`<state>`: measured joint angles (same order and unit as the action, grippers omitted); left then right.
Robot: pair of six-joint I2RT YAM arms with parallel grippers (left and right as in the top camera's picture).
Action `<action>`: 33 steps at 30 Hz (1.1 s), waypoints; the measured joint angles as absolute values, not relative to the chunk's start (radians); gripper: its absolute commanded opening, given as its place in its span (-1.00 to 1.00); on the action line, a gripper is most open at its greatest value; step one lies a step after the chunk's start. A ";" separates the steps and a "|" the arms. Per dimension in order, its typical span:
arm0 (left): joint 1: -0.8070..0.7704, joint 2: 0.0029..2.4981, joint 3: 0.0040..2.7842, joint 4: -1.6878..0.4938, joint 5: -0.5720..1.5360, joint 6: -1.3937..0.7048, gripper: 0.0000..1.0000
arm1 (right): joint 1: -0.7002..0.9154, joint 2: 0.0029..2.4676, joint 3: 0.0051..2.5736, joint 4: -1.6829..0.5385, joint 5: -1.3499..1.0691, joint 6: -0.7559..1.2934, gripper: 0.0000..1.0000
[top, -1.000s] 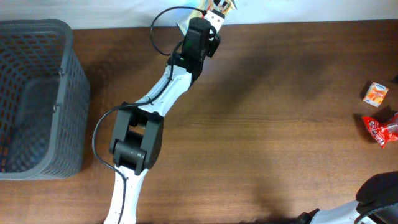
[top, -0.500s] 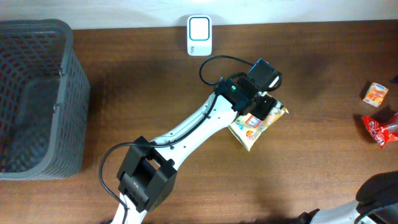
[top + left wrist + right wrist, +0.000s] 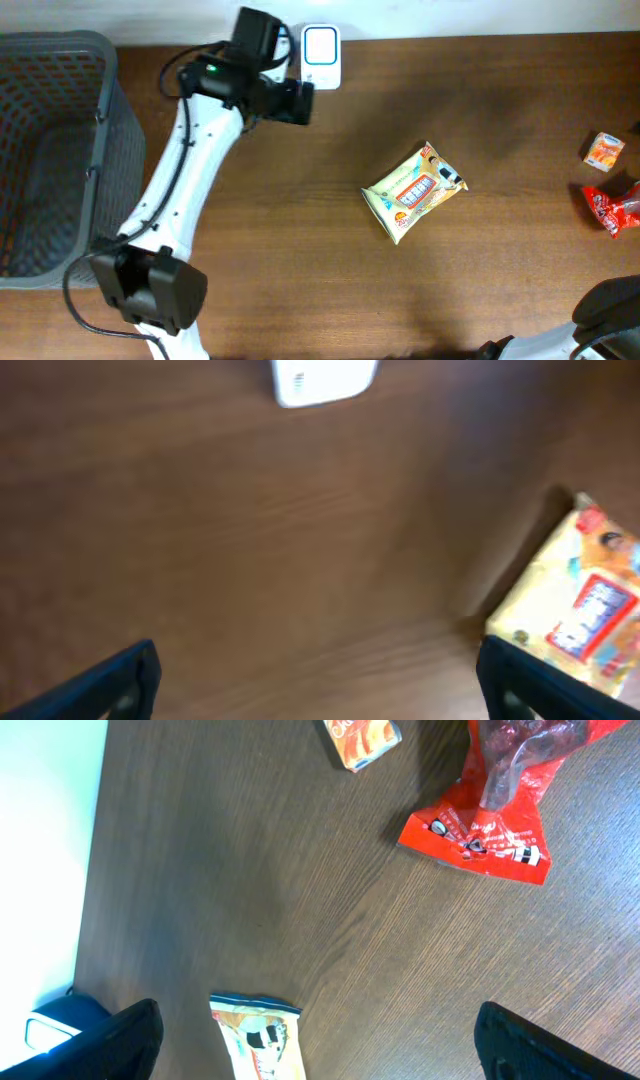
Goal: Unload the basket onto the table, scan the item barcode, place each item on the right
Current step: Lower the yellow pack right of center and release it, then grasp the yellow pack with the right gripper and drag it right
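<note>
Right gripper (image 3: 320,1045), nearest, at 5 o'clock of the surface (image 3: 300,260): jaws spread, empty. Snack packet (image 3: 413,192) lies flat at 3 o'clock of centre, printed face up, touching neither arm. Left gripper (image 3: 292,100) at the far edge: released, empty, just beside the scanner (image 3: 320,58), at its 7 o'clock. No barcode shows, so it is likely underneath. Best handling: pinch one short edge, keep the fingers off the code side, and turn that side square to the scanner window. Only the overhead view shows the basket (image 3: 50,150) at 9 o'clock. Only the right wrist view shows that gripper's spread. The left wrist view is blurred.
</note>
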<state>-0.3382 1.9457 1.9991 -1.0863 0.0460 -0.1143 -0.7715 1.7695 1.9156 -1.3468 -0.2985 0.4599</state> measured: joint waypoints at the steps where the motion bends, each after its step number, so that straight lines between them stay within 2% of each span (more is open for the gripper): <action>1: -0.325 1.946 1.999 -1.095 0.046 -0.114 0.98 | -0.772 1.769 1.916 -1.347 -0.300 0.459 0.97; 7: -0.329 1.946 1.999 -1.102 0.051 -0.114 0.98 | -0.749 1.769 1.914 -1.515 -0.428 0.456 0.97; 10: -0.329 1.946 1.999 -1.102 0.053 -0.114 0.98 | -0.598 1.769 1.906 -1.553 -0.398 0.406 0.97; 14: -0.329 1.946 1.999 -1.102 0.053 -0.114 0.98 | -0.322 1.776 1.813 -1.444 -0.337 0.385 0.97; 19: -0.329 1.946 1.999 -1.100 0.053 -0.114 0.98 | -0.134 1.777 1.768 -1.330 -0.247 0.384 0.97; 21: -0.329 1.946 1.999 -1.102 0.053 -0.114 0.98 | -0.067 1.776 1.645 -1.272 -0.214 0.389 0.99; 24: -0.329 1.946 1.999 -1.103 0.054 -0.114 0.98 | 0.009 1.783 1.391 -1.088 -0.205 0.506 1.00; 25: -0.329 1.946 1.999 -1.103 0.054 -0.114 0.98 | 0.017 1.785 1.342 -1.028 -0.227 0.556 0.96; 27: -0.329 1.946 1.999 -1.102 0.054 -0.114 0.98 | 0.036 1.793 1.157 -0.822 -0.280 0.606 0.65; 28: -0.329 1.946 1.999 -1.101 0.054 -0.114 0.98 | 0.039 1.795 1.127 -0.782 -0.295 0.619 0.57; 29: -0.329 1.946 1.999 -1.103 0.054 -0.114 0.98 | 0.039 1.795 1.101 -0.745 -0.309 0.627 0.33; 32: -0.329 1.946 1.999 -1.102 0.054 -0.114 0.98 | 0.040 1.795 1.092 -0.720 -0.311 0.671 -0.07; 33: -0.329 1.946 1.999 -1.102 0.054 -0.114 0.98 | 0.040 1.795 1.092 -0.720 -0.304 0.680 -0.10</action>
<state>-0.3286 1.9461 1.9991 -1.1023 0.0536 -0.1143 0.0402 1.7947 1.0916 -0.7200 -0.3042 0.6796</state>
